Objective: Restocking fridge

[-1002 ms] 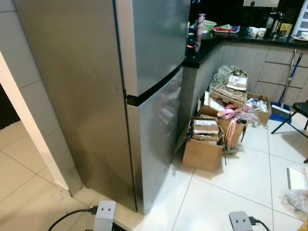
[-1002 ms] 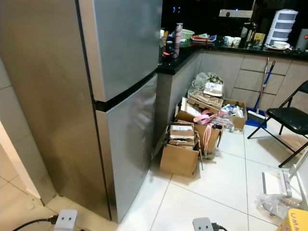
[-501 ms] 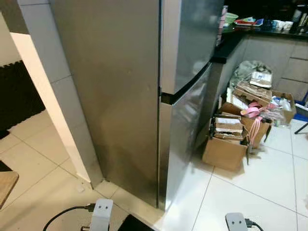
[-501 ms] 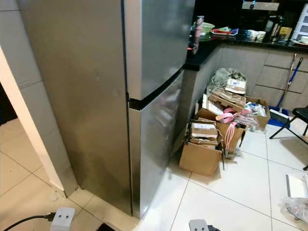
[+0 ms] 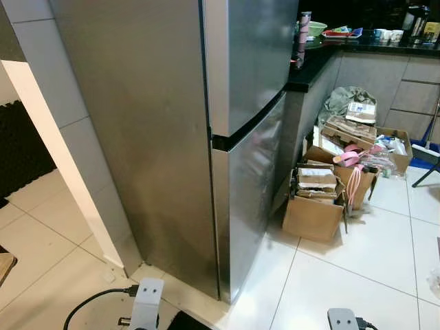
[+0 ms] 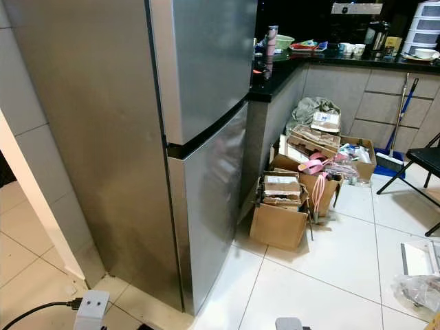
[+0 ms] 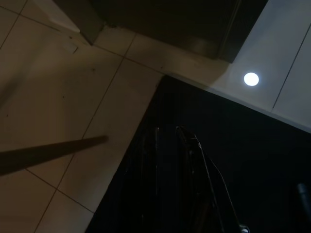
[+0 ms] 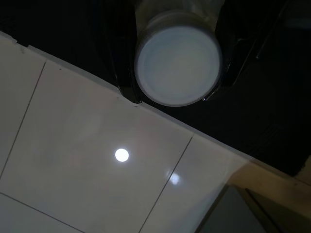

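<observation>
Fridge [image 5: 227, 137] doors closed. Right tool [image 8: 177, 68] clamps a white container [image 8: 177, 65]; left tool [image 7: 170, 160] aperture unclear. Risk: dropping container when opening the door.

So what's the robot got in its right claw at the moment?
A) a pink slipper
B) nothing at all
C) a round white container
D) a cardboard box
C: in the right wrist view, the right gripper has its two black fingers closed on either side of a round white container, above the pale floor tiles.
</observation>
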Tool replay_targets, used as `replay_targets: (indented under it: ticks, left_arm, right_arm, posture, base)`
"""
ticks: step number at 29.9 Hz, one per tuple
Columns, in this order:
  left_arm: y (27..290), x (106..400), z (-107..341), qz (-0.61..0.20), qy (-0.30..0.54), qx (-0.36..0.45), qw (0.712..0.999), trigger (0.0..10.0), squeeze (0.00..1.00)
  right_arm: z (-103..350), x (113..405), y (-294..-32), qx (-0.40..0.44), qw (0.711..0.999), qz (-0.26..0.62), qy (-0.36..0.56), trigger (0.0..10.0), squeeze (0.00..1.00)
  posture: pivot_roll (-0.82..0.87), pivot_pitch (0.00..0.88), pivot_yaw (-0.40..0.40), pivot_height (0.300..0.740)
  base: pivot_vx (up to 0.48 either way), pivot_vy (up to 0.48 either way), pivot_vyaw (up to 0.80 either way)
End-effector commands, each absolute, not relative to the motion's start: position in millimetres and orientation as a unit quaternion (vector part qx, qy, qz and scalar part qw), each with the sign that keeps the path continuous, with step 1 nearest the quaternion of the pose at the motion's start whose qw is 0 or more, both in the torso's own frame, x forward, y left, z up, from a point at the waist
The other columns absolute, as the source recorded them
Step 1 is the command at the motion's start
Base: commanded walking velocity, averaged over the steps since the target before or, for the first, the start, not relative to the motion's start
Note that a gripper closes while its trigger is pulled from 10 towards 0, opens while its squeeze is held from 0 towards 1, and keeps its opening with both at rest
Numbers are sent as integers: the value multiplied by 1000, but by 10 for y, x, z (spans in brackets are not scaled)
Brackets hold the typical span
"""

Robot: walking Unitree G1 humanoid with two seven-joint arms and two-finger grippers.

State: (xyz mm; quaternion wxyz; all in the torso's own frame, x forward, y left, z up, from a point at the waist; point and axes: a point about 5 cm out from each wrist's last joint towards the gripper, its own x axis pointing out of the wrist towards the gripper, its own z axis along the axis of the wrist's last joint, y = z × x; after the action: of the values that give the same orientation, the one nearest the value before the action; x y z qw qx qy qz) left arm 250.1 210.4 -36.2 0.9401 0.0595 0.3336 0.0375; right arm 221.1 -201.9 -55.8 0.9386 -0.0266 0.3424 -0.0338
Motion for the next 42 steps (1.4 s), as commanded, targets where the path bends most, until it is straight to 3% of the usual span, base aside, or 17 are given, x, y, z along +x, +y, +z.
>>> replay_targets:
  ticks: [1, 21, 30, 42]
  left_arm:
    - [2098, 2425, -424, 44, 347, 51, 935, 10000, 0]
    - [2113, 2334, -477, 64, 351, 43, 933, 10000, 0]
    - [2157, 2308, -484, 67, 353, 48, 932, 10000, 0]
    - [2176, 3086, 180, 35, 247, 74, 965, 10000, 0]
  right_arm:
    - [-523, 2247, -2044, -26, 943, -36, 330, 10000, 0]
    - [-486, 2321, -2033, -49, 941, -2, 334, 10000, 0]
    - [-477, 2346, -1986, -44, 942, 3, 331, 10000, 0]
    - [272, 3141, -2231, -28, 977, -35, 209, 10000, 0]
  posture:
    - [-38, 50, 12, 740]
    - [-14, 61, -67, 740]
    - [-10, 66, -51, 740]
    - [-17, 79, -36, 740]
  base:
    - [0, 0, 0]
    - [0, 0, 0]
    - [0, 0, 0]
    - [0, 0, 0]
